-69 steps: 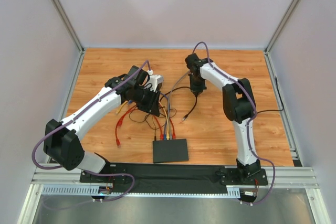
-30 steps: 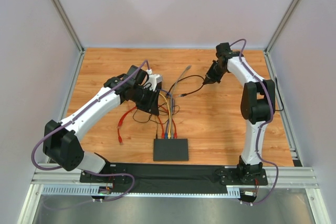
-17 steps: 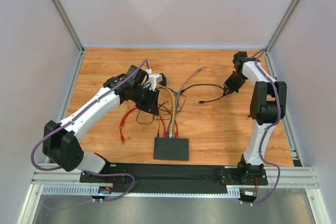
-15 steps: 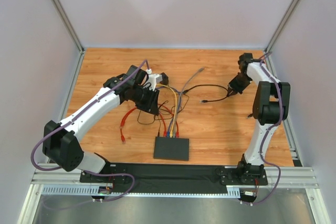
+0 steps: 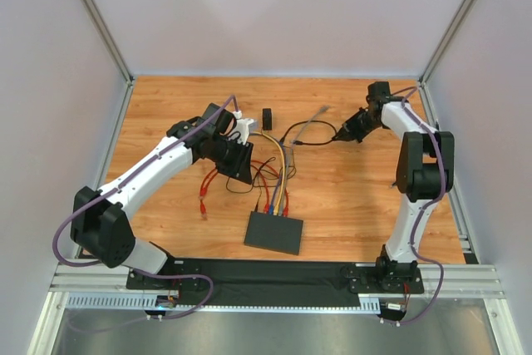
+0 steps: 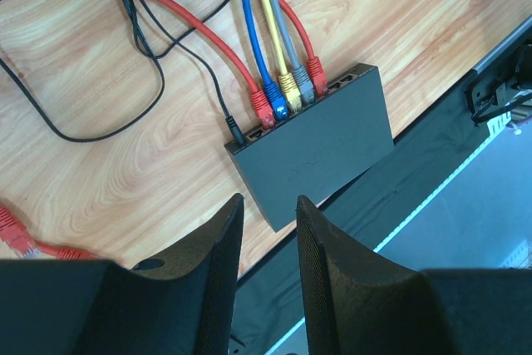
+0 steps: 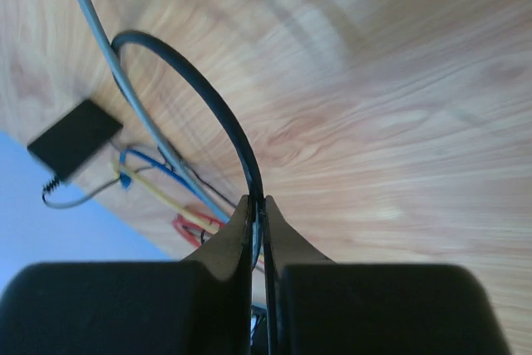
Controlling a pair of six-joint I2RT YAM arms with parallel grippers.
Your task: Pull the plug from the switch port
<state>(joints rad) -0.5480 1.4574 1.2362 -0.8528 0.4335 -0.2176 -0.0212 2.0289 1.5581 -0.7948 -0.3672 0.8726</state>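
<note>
The switch (image 5: 274, 233) (image 6: 320, 151) is a flat black box lying near the table's front edge. Red, blue, yellow and grey plugs (image 6: 287, 93) sit in a row in its ports, and a thin black plug (image 6: 235, 129) is in its left end. My left gripper (image 5: 243, 170) (image 6: 266, 201) hangs above and behind the switch, open, with nothing between its fingers. At the back right, my right gripper (image 5: 339, 136) (image 7: 258, 205) is shut on a thick black cable (image 7: 204, 93) that arcs away over the wood.
A small black block (image 5: 268, 116) (image 7: 75, 139) stands at the back centre. A loose red cable (image 5: 204, 197) lies to the left of the switch, and a grey cable end (image 5: 320, 111) points to the back. A black mat (image 5: 274, 276) and a rail run along the front edge.
My right gripper swung out to the far right with the black cable, then came back a little to the left. The switch turned slightly. The left arm held still.
</note>
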